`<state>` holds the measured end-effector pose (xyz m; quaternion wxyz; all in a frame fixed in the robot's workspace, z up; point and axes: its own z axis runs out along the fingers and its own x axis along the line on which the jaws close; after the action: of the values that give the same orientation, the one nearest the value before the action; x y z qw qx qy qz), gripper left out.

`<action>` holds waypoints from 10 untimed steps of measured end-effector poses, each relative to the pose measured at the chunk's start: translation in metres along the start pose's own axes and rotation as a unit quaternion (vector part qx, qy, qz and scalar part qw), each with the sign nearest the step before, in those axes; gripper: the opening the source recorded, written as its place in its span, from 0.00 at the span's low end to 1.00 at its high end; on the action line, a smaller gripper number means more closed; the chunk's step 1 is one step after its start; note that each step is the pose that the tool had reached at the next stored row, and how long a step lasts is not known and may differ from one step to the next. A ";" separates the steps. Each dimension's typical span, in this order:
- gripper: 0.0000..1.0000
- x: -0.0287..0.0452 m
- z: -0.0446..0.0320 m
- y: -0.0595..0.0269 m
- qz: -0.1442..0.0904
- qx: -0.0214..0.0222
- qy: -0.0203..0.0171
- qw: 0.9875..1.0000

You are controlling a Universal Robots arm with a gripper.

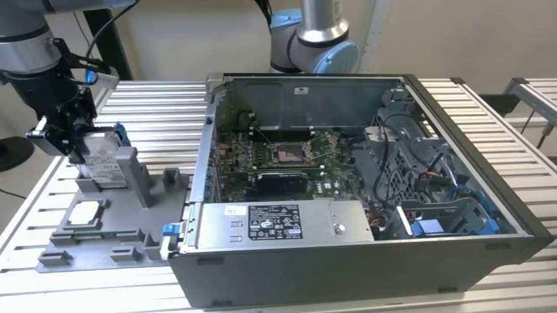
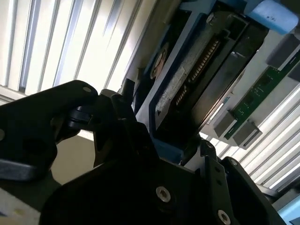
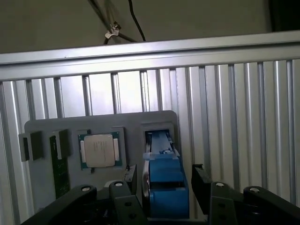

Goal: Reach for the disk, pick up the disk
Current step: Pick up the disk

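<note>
Blue-framed disk (image 1: 100, 156) upright in grey fixture (image 1: 130, 225) (white label unreadable); jaws spread, straddling it.

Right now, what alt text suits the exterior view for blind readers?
The gripper is at the top of a disk standing in a grey holder, at the exterior view's left; an open computer case lies beside it.

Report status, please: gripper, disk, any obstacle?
Gripper open, fingers either side of the disk. Disk upright in its slot on the grey fixture. No obstacle seen around it.
</note>
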<state>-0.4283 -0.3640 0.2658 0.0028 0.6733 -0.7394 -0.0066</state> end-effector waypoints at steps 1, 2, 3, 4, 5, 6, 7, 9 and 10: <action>1.00 0.0000 0.0013 0.0000 0.000 0.000 0.000 1.000; 1.00 0.0000 0.0022 0.0000 0.000 0.000 0.000 1.000; 1.00 0.0000 0.0025 0.0000 0.000 0.000 0.000 1.000; 1.00 0.0000 0.0025 0.0000 0.000 0.000 0.000 1.000; 1.00 0.0000 0.0025 0.0000 0.000 0.000 0.000 1.000; 1.00 0.0000 0.0025 0.0000 0.000 0.000 0.000 1.000; 1.00 0.0000 0.0026 0.0000 0.000 0.000 0.000 1.000; 1.00 0.0000 0.0027 0.0000 0.000 0.000 0.000 1.000; 1.00 0.0000 0.0027 0.0000 0.000 0.000 0.000 1.000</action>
<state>-0.4283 -0.3640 0.2630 0.0029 0.6733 -0.7394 -0.0066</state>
